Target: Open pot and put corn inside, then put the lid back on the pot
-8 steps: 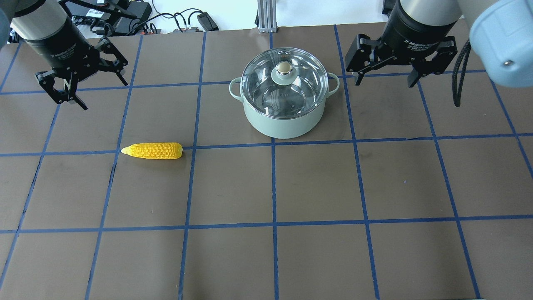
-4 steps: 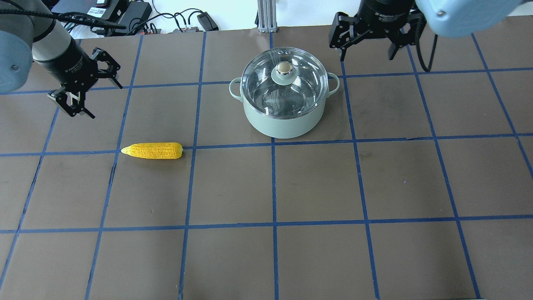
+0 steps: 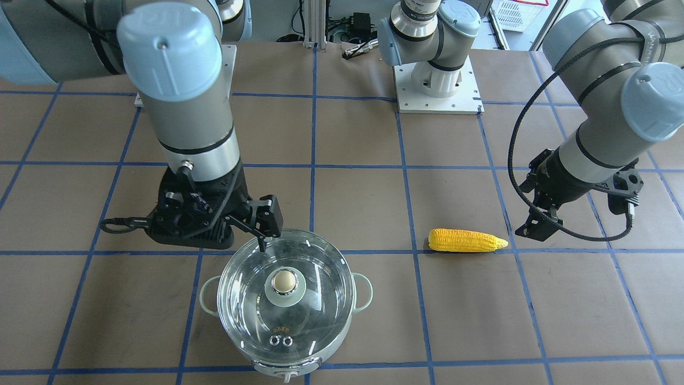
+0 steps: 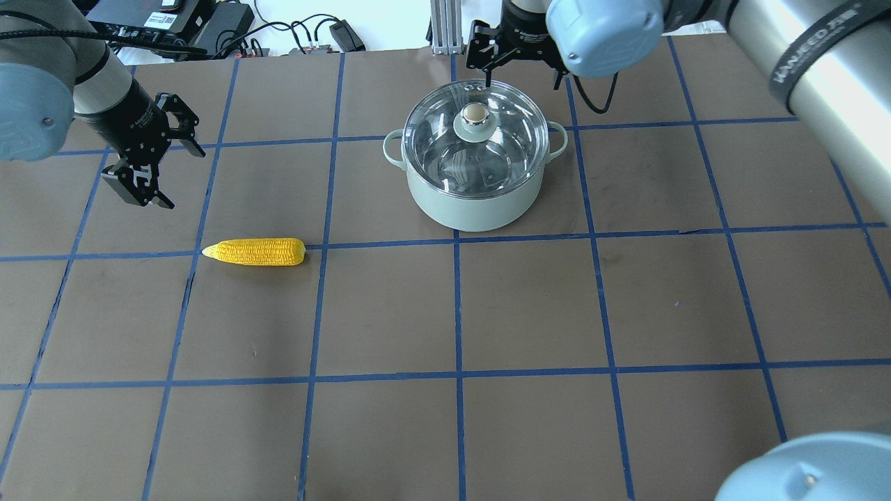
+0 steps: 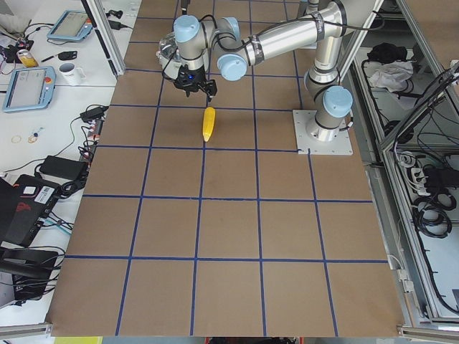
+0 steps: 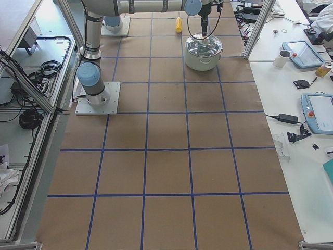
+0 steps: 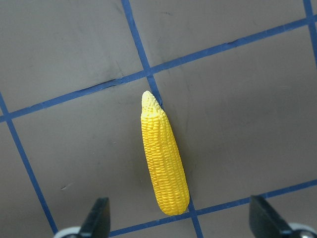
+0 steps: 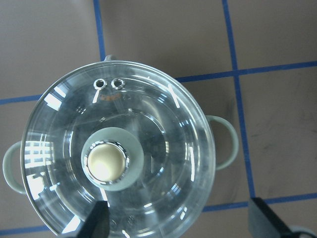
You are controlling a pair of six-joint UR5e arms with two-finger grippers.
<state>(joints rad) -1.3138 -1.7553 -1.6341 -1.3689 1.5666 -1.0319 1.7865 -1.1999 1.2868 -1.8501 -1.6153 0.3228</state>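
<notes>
The mint-green pot (image 4: 473, 205) stands at the table's far middle with the glass lid (image 4: 442, 149) on it, and its gold-beige knob (image 4: 475, 113) is free. My right gripper (image 4: 522, 83) is open above the lid's far edge. In the right wrist view the knob (image 8: 105, 163) lies just ahead of one finger of that gripper (image 8: 181, 225). The yellow corn (image 4: 256, 251) lies flat on the table to the left. My left gripper (image 4: 186, 181) is open and empty, above and just beyond the corn's pointed end. The left wrist view shows the corn (image 7: 163, 158) ahead of that gripper (image 7: 179, 225).
Blue tape lines grid the brown table. Cables and electronics (image 4: 209, 28) and a metal post (image 4: 445, 28) sit at the far edge. The arms' base plates (image 3: 438, 96) are on the robot's side. The right arm's elbow (image 4: 800, 470) overhangs the near right corner.
My right gripper has swung left along the far edge and now hangs over the lid. My left gripper has moved nearer the corn. Pot, lid and corn have not moved.
</notes>
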